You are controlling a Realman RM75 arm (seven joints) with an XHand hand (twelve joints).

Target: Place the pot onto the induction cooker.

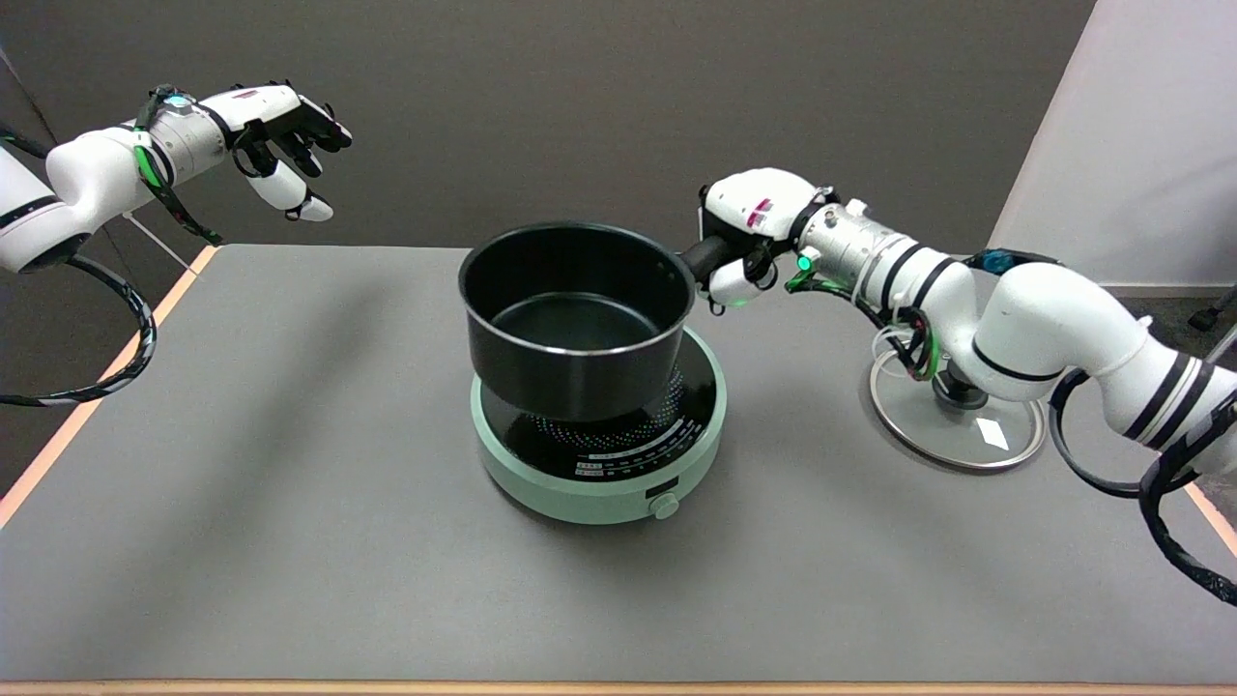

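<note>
A black pot [577, 324] with a steel rim is over the round mint-green induction cooker [599, 464] at the table's middle. Its base is on or just above the cooker's black glass top, set toward the cooker's back left; I cannot tell whether it touches. My right hand [749, 237] grips the pot's short black handle at the pot's right side, fingers wrapped around it. The pot is empty inside. The cooker's front knob and control strip face the near edge.
A glass lid [957, 425] with a black knob lies flat on the grey table [290, 503] at the right, partly under my right forearm. The idle left hand [280, 135] hangs in the air at the upper left. An orange strip edges the table.
</note>
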